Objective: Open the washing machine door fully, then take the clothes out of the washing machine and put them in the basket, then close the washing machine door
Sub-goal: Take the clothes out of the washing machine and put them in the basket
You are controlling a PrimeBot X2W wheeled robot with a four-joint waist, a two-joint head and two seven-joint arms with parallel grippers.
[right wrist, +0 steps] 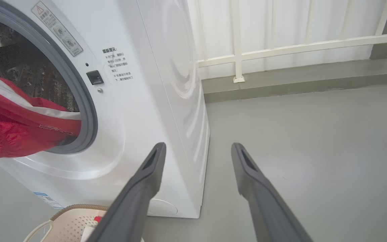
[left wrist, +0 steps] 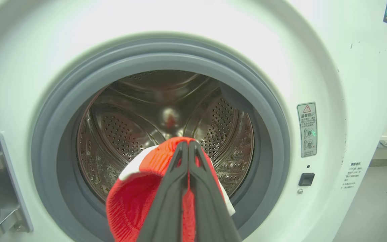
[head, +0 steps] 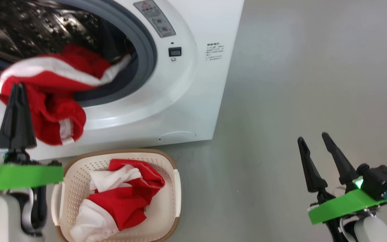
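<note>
The left gripper [head: 18,86] pinches a garment [head: 59,79] stretched sideways from the washing machine [head: 186,84]; the right gripper [head: 314,138] gapes empty.

The washing machine [head: 186,84] runs off the head view's top and left edges, taking most of its drum. The hanging clothes [head: 55,101] blur at their left end, and the left pincer [left wrist: 187,144] covers their middle in its wrist view. The basket [head: 119,152] is cut by the bottom edge. The printed notice [head: 214,52] is too small to read.
</note>
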